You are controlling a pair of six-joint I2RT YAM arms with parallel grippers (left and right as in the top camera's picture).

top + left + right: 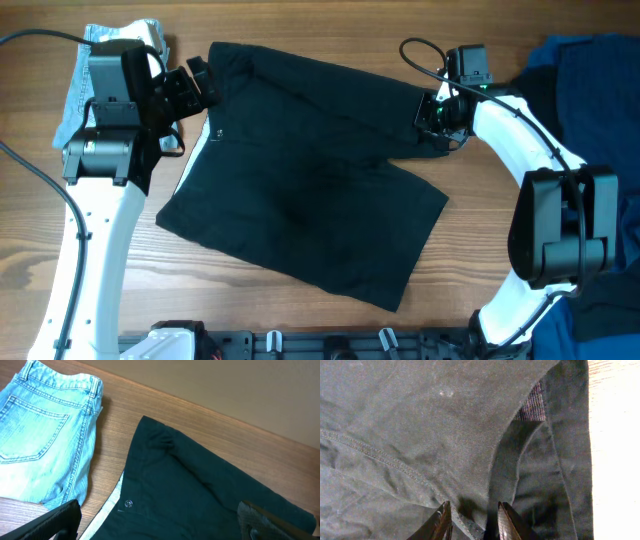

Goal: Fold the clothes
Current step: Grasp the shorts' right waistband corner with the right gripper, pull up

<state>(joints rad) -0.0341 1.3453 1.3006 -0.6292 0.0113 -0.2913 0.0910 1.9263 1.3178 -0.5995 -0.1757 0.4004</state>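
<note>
A pair of black shorts [300, 170] lies spread flat across the middle of the wooden table. My left gripper [200, 85] is open and hovers over the shorts' upper left corner; in the left wrist view its fingers [160, 520] straddle the waistband near a small snap button [129, 504]. My right gripper [432, 120] is at the shorts' upper right edge. In the right wrist view its fingers [474, 522] are close together on a raised fold of the black fabric [420, 435].
Folded light blue denim shorts [110, 40] lie at the far left behind my left arm and also show in the left wrist view [45, 435]. A heap of dark blue clothes [600, 90] lies at the right edge. Bare wood [480, 230] surrounds the shorts.
</note>
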